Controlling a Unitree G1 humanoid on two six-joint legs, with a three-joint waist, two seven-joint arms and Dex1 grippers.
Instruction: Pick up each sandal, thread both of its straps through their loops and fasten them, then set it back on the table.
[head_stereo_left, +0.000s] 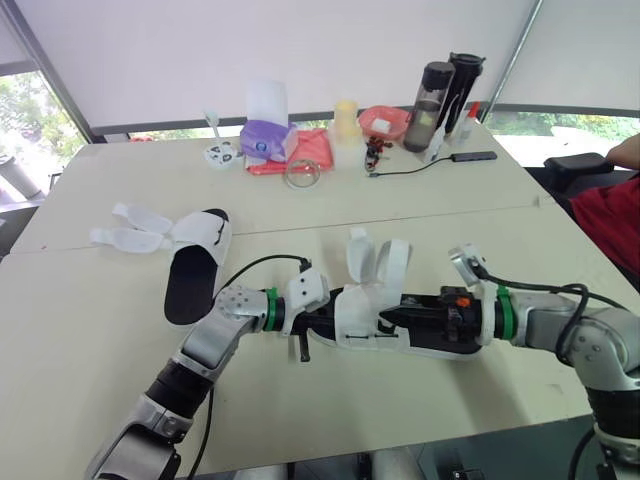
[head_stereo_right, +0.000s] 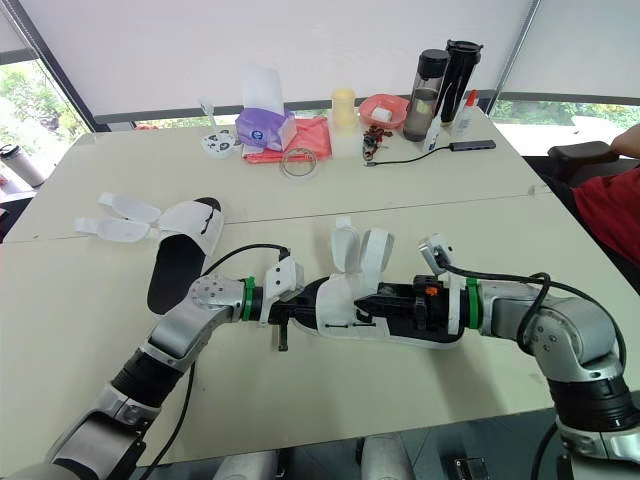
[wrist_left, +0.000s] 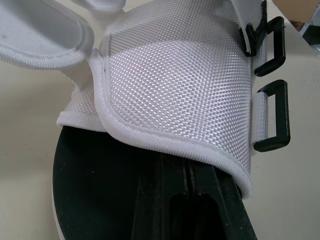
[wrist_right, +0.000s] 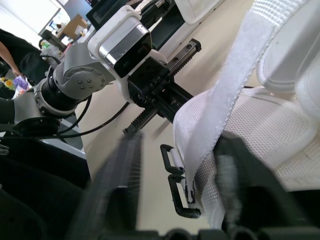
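The sandal (head_stereo_left: 375, 310) in work lies crosswise near the front edge of the counter (head_stereo_left: 400, 200), at about 6 o'clock from the counter's middle, its black footbed partly hidden under the white mesh upper. Whether its sole rests on the counter or hangs just clear cannot be told. One strap stands up loose toward 12 o'clock, the other is brought down across the upper to the loops, both unthreaded, and the two black loops (wrist_left: 270, 115) on the upper's side edge are empty. The left pincer (head_stereo_left: 320, 322) meets the sandal from 9 o'clock and reaches in under the upper; there it is black against the black footbed, so I cannot tell if it is gripping or slack. The right pincer (head_stereo_left: 395, 320) comes in from 3 o'clock. In its wrist view its fingers (wrist_right: 117, 190) are blurred but stand wide apart, with one strap and the loops in the gap; the far finger seems to touch the mesh. The second sandal (head_stereo_left: 195, 265) lies flat at 10 o'clock of the first, well apart, its straps (head_stereo_left: 130, 228) spread open on the counter. At 12 o'clock, along the far edge, are a tissue box (head_stereo_left: 265, 135), a pink cloth (head_stereo_left: 310, 150), a red bowl (head_stereo_left: 382, 122) and two dark bottles (head_stereo_left: 445, 90). A person's red sleeve (head_stereo_left: 612, 215) is cut off at 2 o'clock.
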